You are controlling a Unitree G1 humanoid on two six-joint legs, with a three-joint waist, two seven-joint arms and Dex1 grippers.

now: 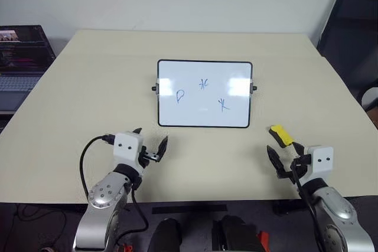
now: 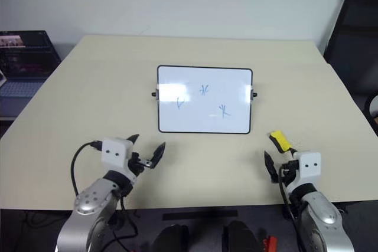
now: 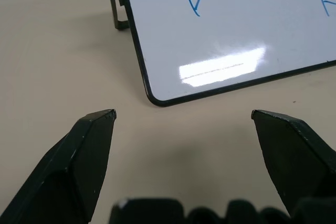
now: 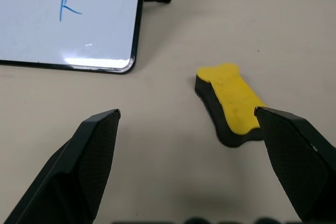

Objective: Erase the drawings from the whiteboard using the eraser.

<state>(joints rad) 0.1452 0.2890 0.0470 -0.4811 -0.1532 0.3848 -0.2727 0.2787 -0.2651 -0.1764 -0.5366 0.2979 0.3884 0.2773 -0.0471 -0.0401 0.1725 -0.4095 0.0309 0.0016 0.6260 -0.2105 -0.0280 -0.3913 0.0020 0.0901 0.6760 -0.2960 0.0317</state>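
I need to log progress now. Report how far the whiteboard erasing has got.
Nothing is done yet: all three blue drawings are on the whiteboard. Nothing is in hand: the eraser lies on the table to the board's right, just ahead of the open right tool, untouched. The left tool is open and empty near the board's front left corner. Still left: grasp the eraser and wipe all three marks.

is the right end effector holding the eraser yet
No, the eraser lies on the table ahead of the open right end effector, untouched.
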